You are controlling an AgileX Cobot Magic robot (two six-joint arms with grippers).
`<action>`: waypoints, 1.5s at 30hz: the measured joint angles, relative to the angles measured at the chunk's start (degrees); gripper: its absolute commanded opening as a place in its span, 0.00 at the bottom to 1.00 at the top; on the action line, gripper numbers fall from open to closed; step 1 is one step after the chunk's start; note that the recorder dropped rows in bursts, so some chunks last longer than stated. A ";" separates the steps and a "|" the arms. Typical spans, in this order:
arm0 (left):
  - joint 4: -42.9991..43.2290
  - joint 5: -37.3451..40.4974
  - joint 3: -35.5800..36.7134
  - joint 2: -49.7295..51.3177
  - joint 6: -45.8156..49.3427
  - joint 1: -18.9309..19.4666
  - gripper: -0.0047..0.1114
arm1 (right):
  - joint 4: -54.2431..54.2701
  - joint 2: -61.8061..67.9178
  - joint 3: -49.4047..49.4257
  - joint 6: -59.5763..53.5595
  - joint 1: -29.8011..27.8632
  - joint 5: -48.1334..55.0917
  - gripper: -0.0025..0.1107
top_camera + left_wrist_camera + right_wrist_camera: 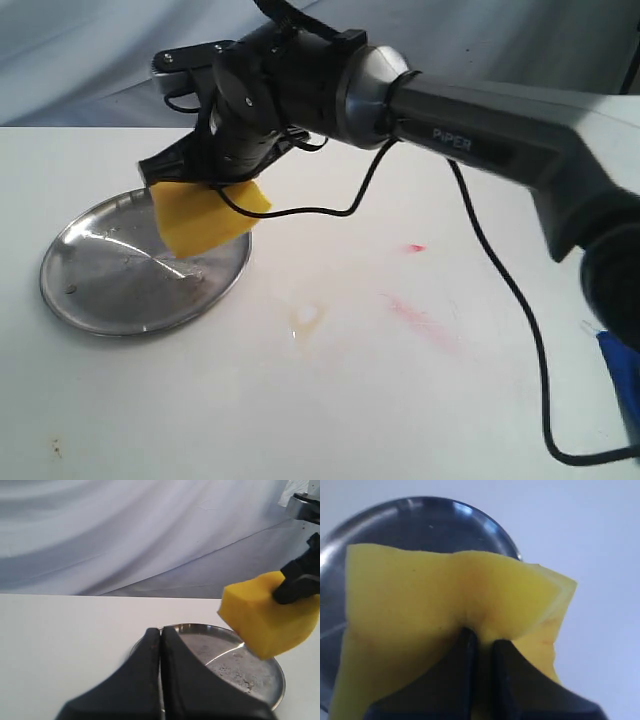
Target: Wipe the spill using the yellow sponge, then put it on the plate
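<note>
plate (100, 292) edge hidden behind yellow sponge (203, 220), pinched in right jaws, left jaws closed

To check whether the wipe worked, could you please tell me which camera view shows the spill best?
The exterior view: the spill lies in full sight as a pale yellowish blotch right of the plate. Neither wrist view shows it; both look at the yellow sponge and plate instead.

The sponge (205, 218) is bright yellow, the plate (95, 295) silver. The white table (350, 420) bears red smears (420, 318) and a tan spill (305, 320).
</note>
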 measured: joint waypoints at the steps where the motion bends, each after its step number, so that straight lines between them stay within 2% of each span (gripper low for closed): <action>1: 0.00 0.00 0.00 0.00 0.00 0.00 0.05 | -2.30 -1.33 2.43 1.00 0.00 -0.30 0.02; 8: 0.00 0.00 0.00 0.00 0.00 0.00 0.05 | -14.19 -11.71 21.69 9.71 -0.81 -6.42 0.02; 11: 0.00 0.00 0.00 0.00 0.00 0.00 0.05 | -20.80 -15.23 29.55 15.28 -3.05 -7.12 0.02; 16: 0.00 0.00 0.00 0.00 0.00 0.00 0.05 | -27.06 -16.39 36.09 17.90 -6.28 -4.26 0.02; 19: 0.00 0.00 0.00 0.00 0.00 0.00 0.05 | -30.06 -16.39 36.98 18.12 -6.49 -0.28 0.02; 27: 0.00 0.00 0.00 0.00 0.00 0.00 0.05 | -31.63 -15.15 37.09 17.24 -5.47 2.56 0.02; 32: 0.00 0.00 0.00 0.00 0.00 0.00 0.05 | -32.20 -11.37 35.80 15.32 -3.04 4.30 0.02; 45: 0.00 0.00 0.00 0.00 0.00 0.00 0.05 | -28.63 -5.00 24.65 12.97 6.92 8.64 0.02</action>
